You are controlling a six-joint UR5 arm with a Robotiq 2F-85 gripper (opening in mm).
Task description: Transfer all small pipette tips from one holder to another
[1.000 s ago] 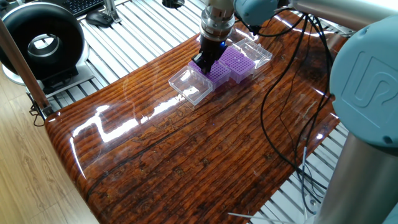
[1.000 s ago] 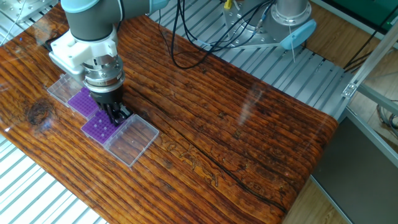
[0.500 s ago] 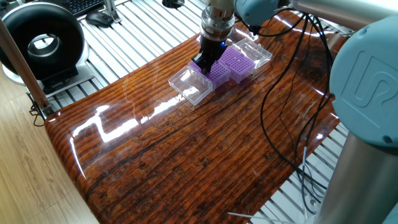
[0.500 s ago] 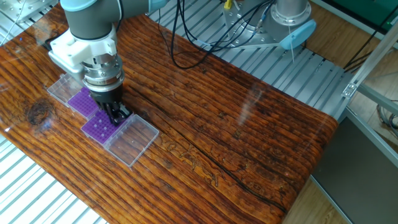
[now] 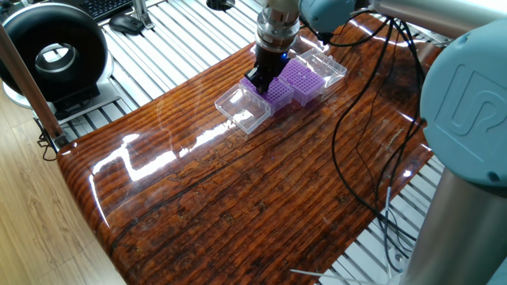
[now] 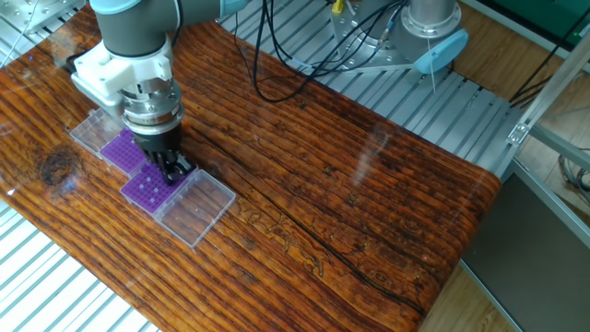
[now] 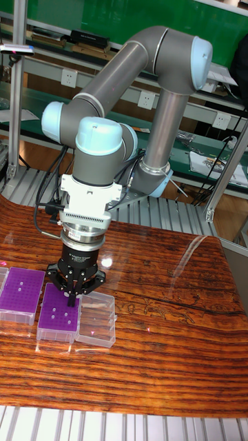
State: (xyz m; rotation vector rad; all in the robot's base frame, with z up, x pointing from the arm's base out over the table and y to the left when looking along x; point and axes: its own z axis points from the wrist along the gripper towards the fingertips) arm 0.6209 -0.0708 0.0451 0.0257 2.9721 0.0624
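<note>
Jaws nearly closed, low over the purple rack (image 7: 58,315)

Grey tubular arm (image 7: 131,76) with pale blue joint caps, white wrist block, ribbed silver collar, small black pincer (image 7: 71,298), black cables trailing, embossed logo on the blue cap

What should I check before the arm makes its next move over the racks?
1. End effector over a purple rack: ok, it hangs low at the rack nearest the open lid.
2. Tip held between the fingers: cannot tell, too small to see.
3. Second rack beside the first: ok, its white dots look like tips.
4. Both clear lids folded open: ok.
5. Cables away from the racks: ok.
</note>
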